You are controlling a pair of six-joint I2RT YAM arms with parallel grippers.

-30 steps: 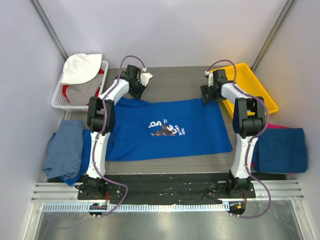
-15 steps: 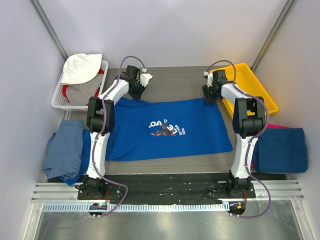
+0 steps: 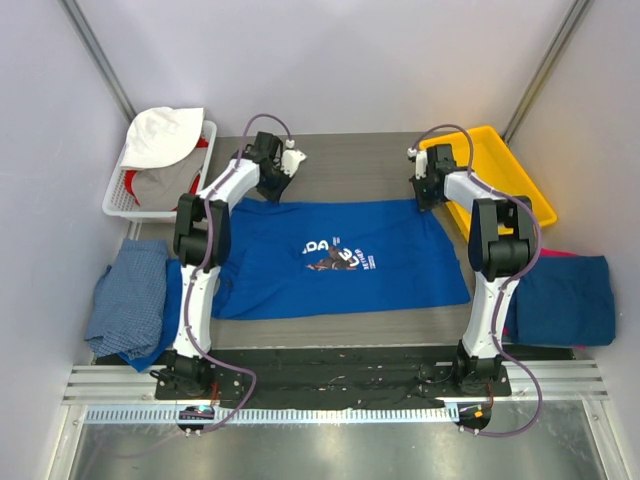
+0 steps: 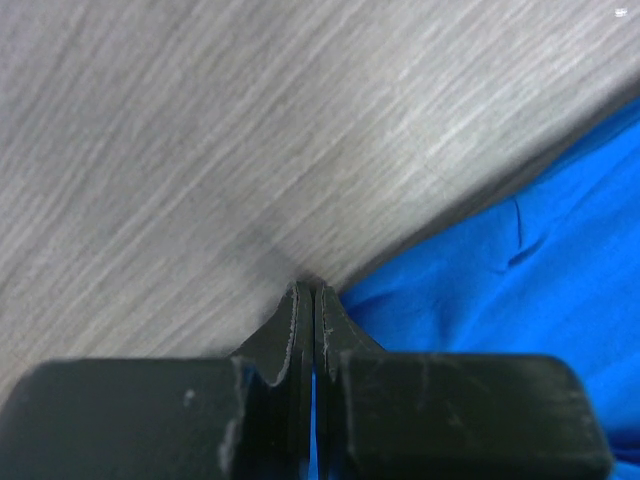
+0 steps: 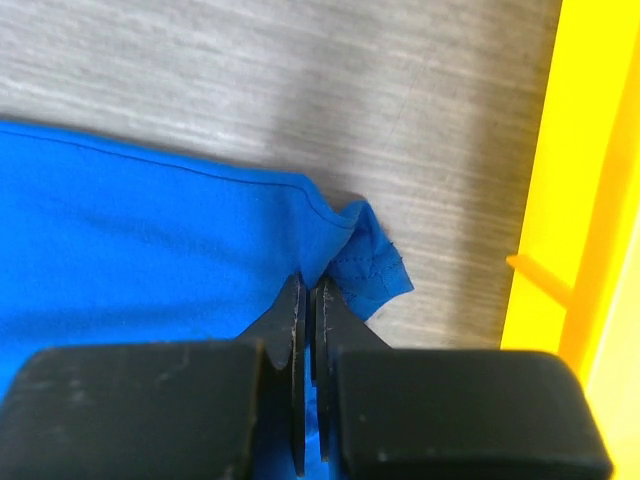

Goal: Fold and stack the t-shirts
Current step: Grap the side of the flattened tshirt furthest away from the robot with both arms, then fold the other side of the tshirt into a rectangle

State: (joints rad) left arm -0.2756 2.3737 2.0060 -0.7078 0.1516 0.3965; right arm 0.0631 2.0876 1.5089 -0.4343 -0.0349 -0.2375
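Right tool pinches shirt — yellow tray alongside.

Left arm and right arm are showing white tubular links alternating with black joint housings, a purplish cable looping along each. The left gripper is presenting matte black fingers, apparently ridged along inner edges.

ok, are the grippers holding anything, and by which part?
Both are shut on the printed t-shirt. The left gripper pinches the left end of its far edge, and the right gripper pinches its far right corner.
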